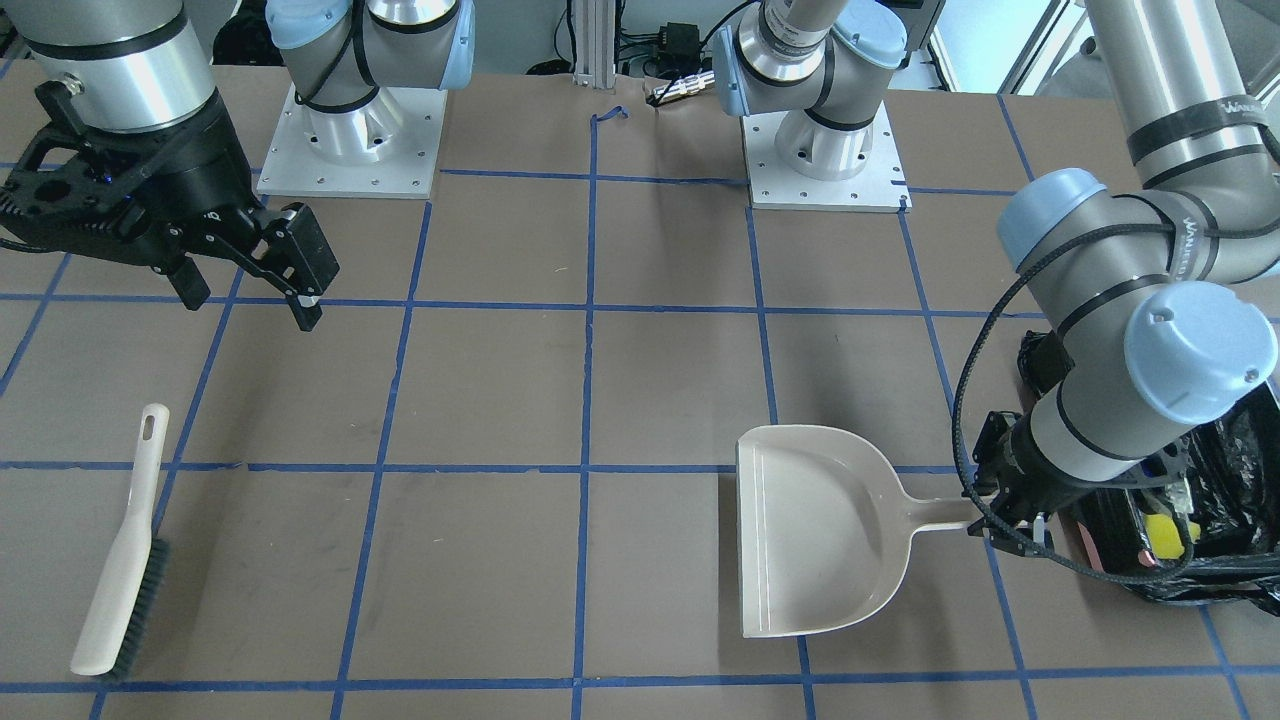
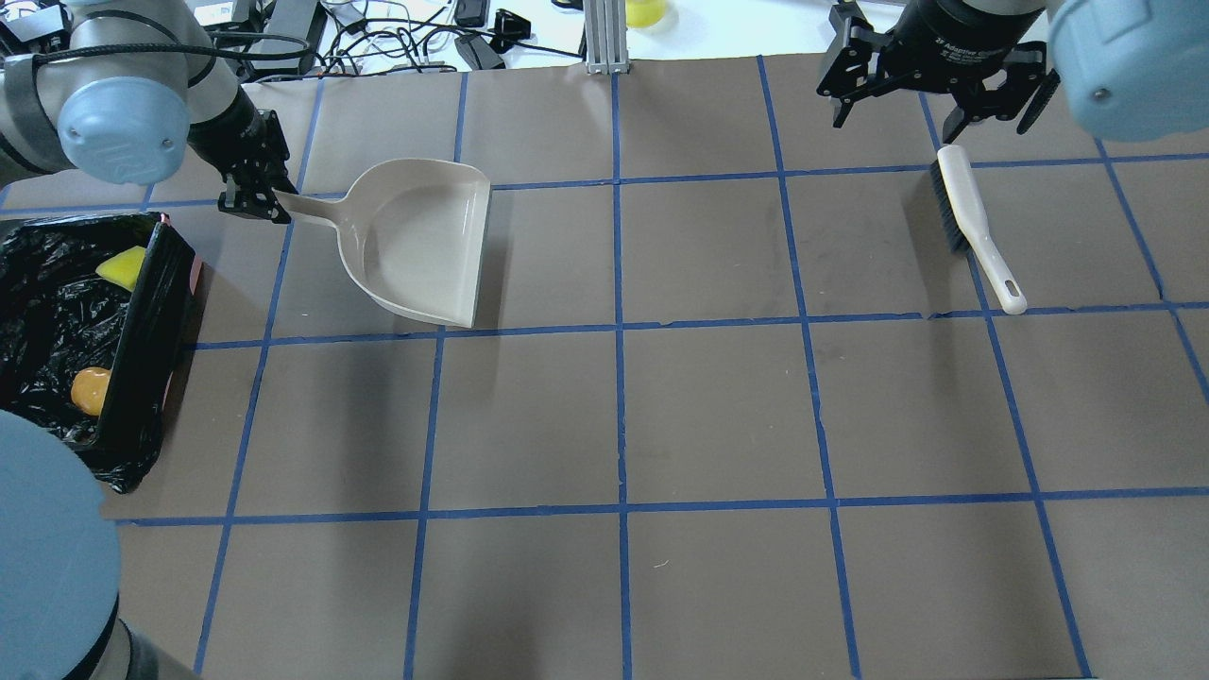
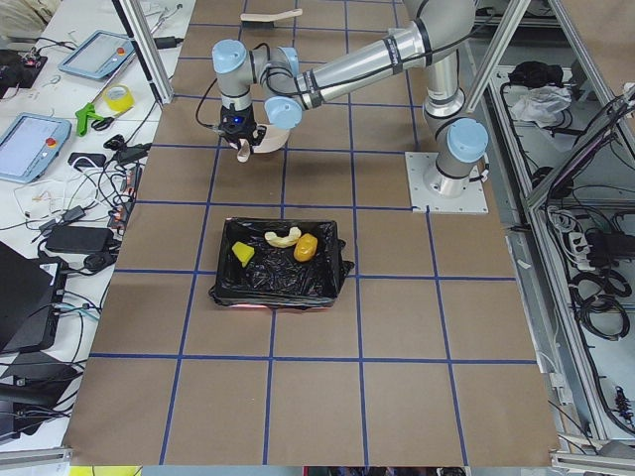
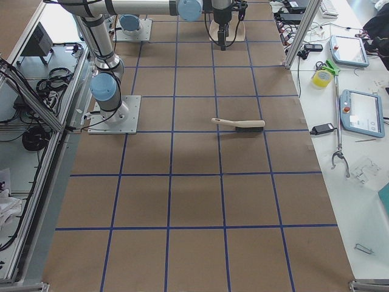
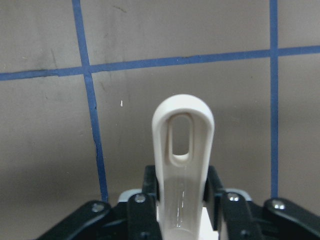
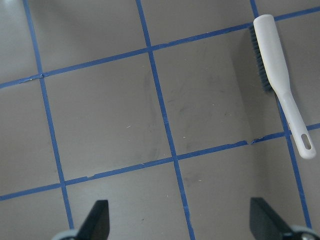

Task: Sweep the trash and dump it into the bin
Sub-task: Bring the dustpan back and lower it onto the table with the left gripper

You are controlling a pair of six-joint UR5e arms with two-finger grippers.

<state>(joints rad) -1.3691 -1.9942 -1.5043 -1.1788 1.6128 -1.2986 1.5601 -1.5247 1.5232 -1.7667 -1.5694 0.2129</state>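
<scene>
Bin runs lengthwise front-to-back; left claw grips dustpan, right claw released.

3 trash pieces, 1 bin, 1 dustpan, 1 brush

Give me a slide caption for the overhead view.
Left gripper holds the empty dustpan by its handle beside the bin with trash inside; right gripper hangs open near the brush.

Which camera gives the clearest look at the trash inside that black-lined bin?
The exterior left view: it looks straight into the bin and shows all three trash pieces. Overhead shows only the wedge and the roll; front-facing shows just the wedge. The others show none.
</scene>
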